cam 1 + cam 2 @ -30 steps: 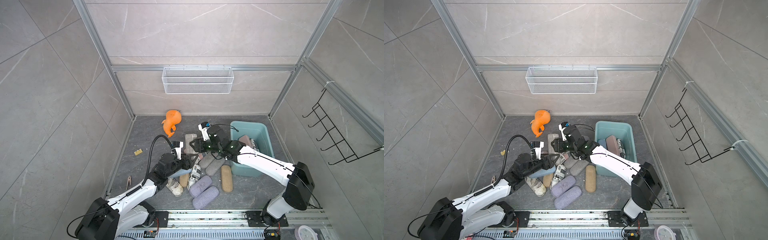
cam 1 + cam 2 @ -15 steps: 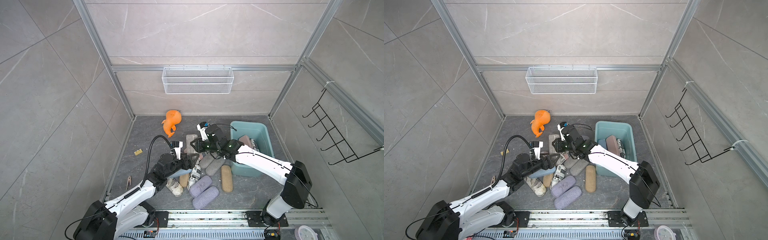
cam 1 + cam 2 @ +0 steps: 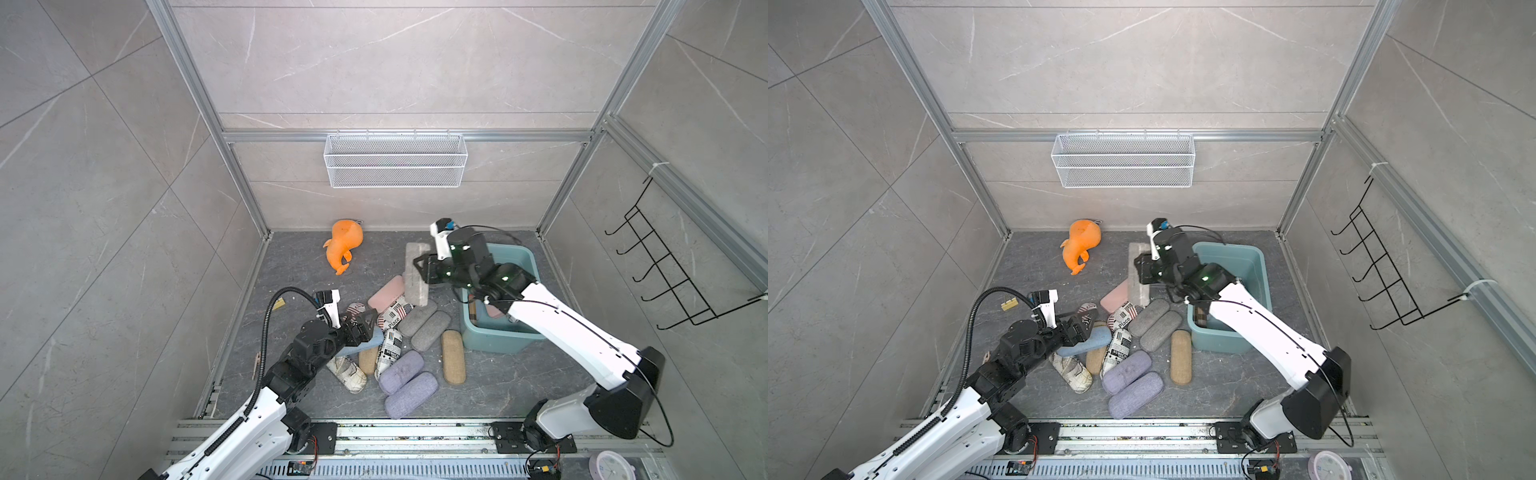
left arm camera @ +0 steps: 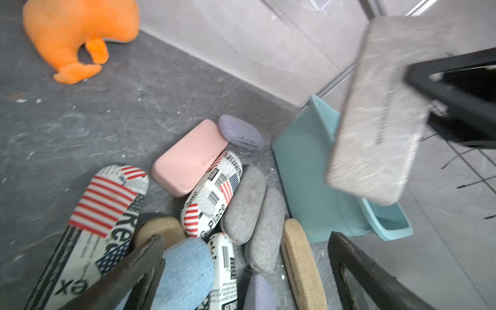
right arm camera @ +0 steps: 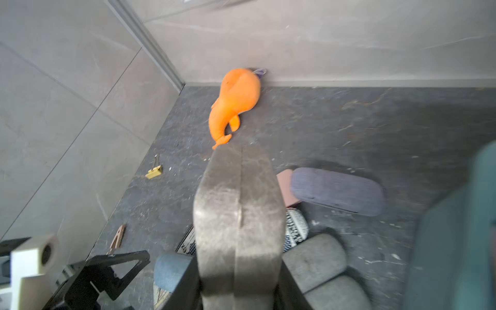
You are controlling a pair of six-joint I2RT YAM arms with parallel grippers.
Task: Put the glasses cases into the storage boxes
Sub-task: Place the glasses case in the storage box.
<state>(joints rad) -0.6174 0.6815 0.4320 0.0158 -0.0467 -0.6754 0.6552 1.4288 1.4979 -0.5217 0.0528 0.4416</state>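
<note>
My right gripper [image 3: 428, 271] [image 5: 239, 281] is shut on a long pale grey glasses case [image 3: 415, 270] [image 3: 1139, 274] [image 5: 239, 214], held off the floor beside the teal storage box [image 3: 528, 254] [image 3: 1261, 259] [image 4: 308, 171]. Some cases lie inside the box, mostly hidden by my arm. My left gripper [image 3: 363, 328] [image 3: 1081, 326] [image 4: 245, 241] hangs open over the pile, a blue case [image 3: 370, 343] [image 4: 185, 271] lying below it. Pink [image 3: 386, 291], newspaper-print [image 3: 395, 318], grey [image 3: 424, 322], tan [image 3: 453, 357] and lilac [image 3: 403, 368] cases lie on the floor.
An orange plush toy [image 3: 343, 245] lies near the back wall. A white wire basket [image 3: 395, 166] hangs on that wall. A yellow binder clip [image 3: 1009, 304] sits by the left wall. Black hooks [image 3: 665, 274] hang on the right wall.
My left gripper has opened and let go of the long grey case. My right gripper has shut on the long grey case and taken it from my left gripper.
</note>
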